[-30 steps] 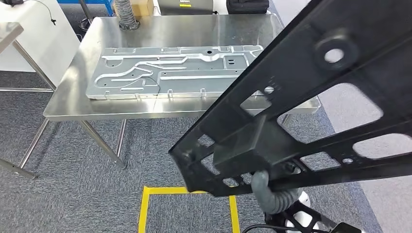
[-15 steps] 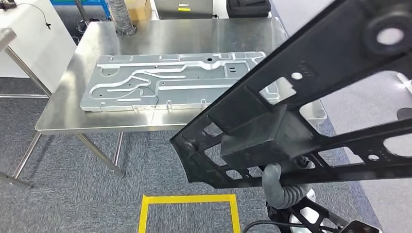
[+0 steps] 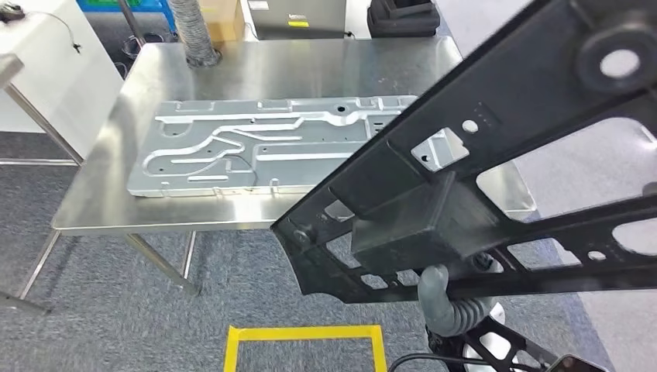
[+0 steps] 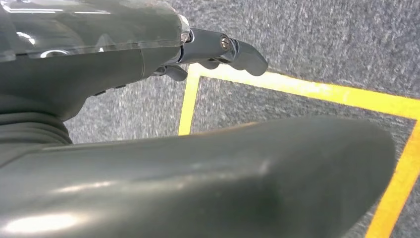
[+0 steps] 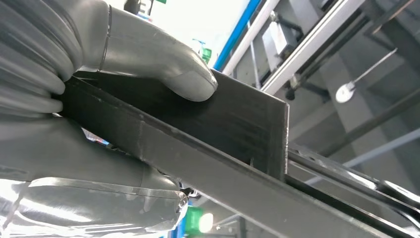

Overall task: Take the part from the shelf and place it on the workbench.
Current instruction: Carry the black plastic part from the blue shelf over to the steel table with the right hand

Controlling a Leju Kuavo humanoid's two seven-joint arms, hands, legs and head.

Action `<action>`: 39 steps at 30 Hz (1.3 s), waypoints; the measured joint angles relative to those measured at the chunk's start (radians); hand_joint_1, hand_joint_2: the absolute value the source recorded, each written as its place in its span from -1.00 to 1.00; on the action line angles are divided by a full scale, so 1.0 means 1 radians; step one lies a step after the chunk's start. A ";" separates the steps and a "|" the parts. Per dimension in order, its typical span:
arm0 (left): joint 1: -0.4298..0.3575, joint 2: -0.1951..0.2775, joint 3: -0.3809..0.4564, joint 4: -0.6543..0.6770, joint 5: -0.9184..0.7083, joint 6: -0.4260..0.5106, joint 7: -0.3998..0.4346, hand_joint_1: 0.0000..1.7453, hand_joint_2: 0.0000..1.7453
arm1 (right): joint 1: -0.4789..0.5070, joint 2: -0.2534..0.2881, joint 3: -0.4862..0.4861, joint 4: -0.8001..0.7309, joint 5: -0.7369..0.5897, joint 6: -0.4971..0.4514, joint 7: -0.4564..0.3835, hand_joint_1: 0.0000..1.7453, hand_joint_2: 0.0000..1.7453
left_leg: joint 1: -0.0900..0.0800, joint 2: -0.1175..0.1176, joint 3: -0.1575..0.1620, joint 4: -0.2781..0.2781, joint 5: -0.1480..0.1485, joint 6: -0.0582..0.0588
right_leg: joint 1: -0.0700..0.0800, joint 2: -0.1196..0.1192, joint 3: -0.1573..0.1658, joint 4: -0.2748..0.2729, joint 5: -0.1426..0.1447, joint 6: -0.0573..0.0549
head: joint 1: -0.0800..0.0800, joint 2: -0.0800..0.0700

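Observation:
A large black openwork plastic part [image 3: 503, 132] slants across the right of the head view, tilted up toward the far right. My right hand [image 3: 437, 288] grips it from below near its lower end. Up close, the right hand [image 5: 74, 114] clamps the part's black rim [image 5: 237, 119], thumb pressed on one face. Ahead stands the steel workbench [image 3: 310, 66]; the part's lower end hangs in front of the middle of its near edge. My left hand [image 4: 124, 64] hangs over the carpet, holding nothing, fingers [image 4: 233, 47] stretched out apart from the thumb.
A long silver stamped metal panel [image 3: 256, 147] lies across the bench top. A grey ribbed hose [image 3: 190, 35] stands at the bench's back left, a brown cardboard box behind it. A white table [image 3: 46, 62] is on the left. Yellow tape [image 3: 302, 335] marks a square on the carpet.
The whole view has shifted: the bench and silver panel now sit lower and closer in the picture. The black part stays in my right hand, raised a little.

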 joint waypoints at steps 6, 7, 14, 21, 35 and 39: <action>-0.004 0.002 0.000 0.000 0.000 -0.001 0.000 -1.00 -1.00 | -0.001 -0.001 0.000 -0.005 0.000 0.000 -0.001 1.00 1.00 | 0.008 0.003 -0.128 0.246 -0.080 -0.025 | -0.008 0.000 0.056 -0.018 -0.023 -0.023 | 0.000 0.000; -0.002 0.002 0.000 0.000 0.000 -0.001 0.000 -1.00 -1.00 | -0.001 -0.001 0.000 -0.005 0.000 0.000 0.000 1.00 1.00 | 0.010 0.003 -0.163 0.285 -0.102 -0.029 | -0.009 0.001 0.064 -0.018 -0.030 -0.022 | 0.000 0.000; 0.001 0.004 0.000 0.000 0.000 0.000 0.000 -1.00 -1.00 | 0.001 -0.001 0.000 -0.006 0.000 0.000 0.000 1.00 1.00 | 0.009 0.005 -0.125 0.013 0.089 -0.014 | -0.008 0.004 0.119 -0.014 -0.082 0.005 | 0.000 0.000; 0.000 0.005 0.000 0.000 0.000 0.000 0.000 -1.00 -1.00 | -0.001 -0.002 0.001 -0.009 0.000 0.000 -0.001 1.00 1.00 | 0.010 0.003 -0.086 -0.004 0.077 0.024 | -0.012 0.002 0.007 0.207 -0.158 0.037 | 0.000 0.000; -0.004 0.003 0.000 0.000 0.000 0.000 0.000 -1.00 -1.00 | -0.001 -0.004 0.001 -0.011 0.000 0.000 -0.001 1.00 1.00 | 0.004 0.003 -0.077 0.128 -0.031 -0.015 | -0.004 -0.001 0.052 -0.022 -0.012 -0.025 | 0.000 0.000; 0.000 0.004 0.000 0.000 0.000 0.000 0.000 -1.00 -1.00 | 0.001 -0.004 0.001 -0.011 0.000 0.000 0.000 1.00 1.00 | 0.015 0.003 -0.185 0.278 -0.079 -0.032 | -0.006 0.001 0.065 -0.021 -0.027 -0.025 | 0.000 0.000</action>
